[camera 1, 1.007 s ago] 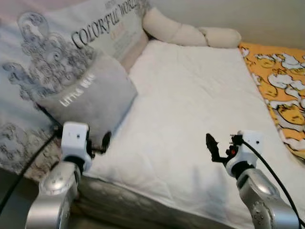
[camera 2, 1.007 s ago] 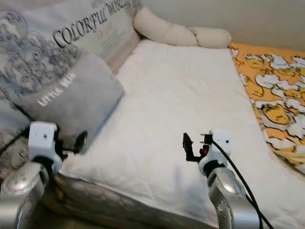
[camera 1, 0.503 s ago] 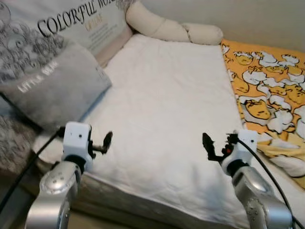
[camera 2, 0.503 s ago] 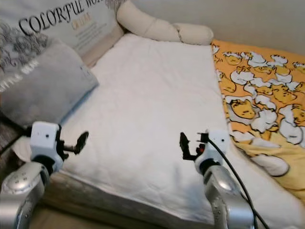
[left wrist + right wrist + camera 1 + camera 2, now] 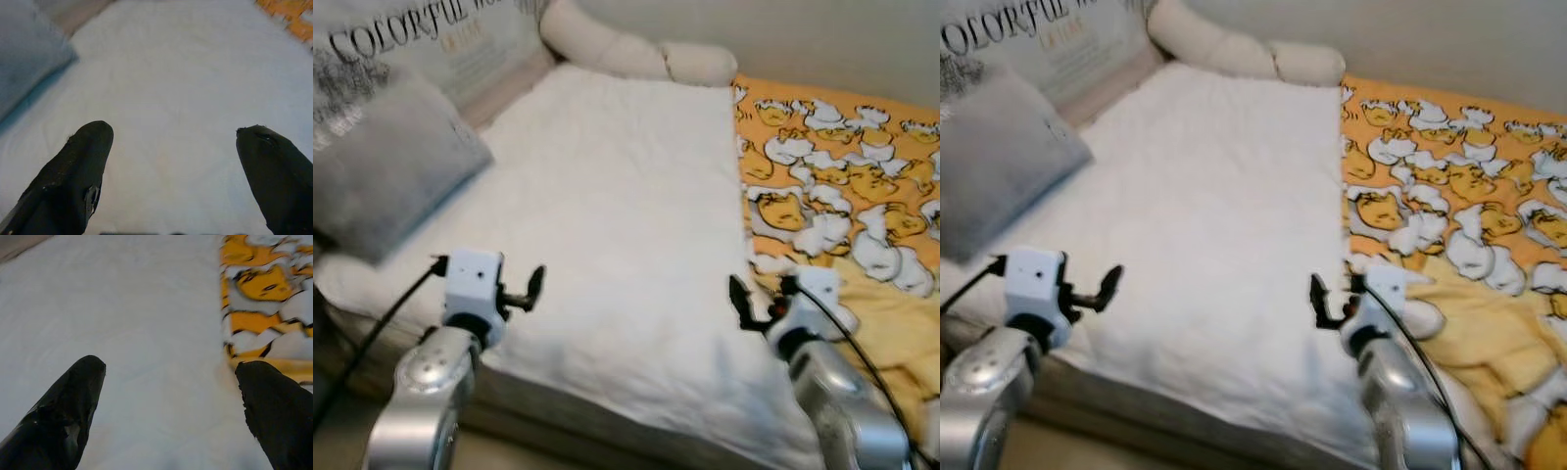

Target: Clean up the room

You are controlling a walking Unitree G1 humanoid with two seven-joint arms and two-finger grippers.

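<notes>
Two grippers, both empty: your left gripper [image 5: 534, 286] hovers over the near left of the white quilt [image 5: 626, 215], fingers spread apart, and your right gripper [image 5: 740, 299] hangs at the quilt's right edge, fingers likewise released. The orange duck-print blanket [image 5: 847, 196] lies rumpled on the bed's right side, bunched toward the near corner. The grey pillow [image 5: 382, 166] rests at the far left and a cream bolster [image 5: 626, 54] along the far wall. You have grasped nothing; judged from this, tidying has barely begun, with the blanket left to straighten.
</notes>
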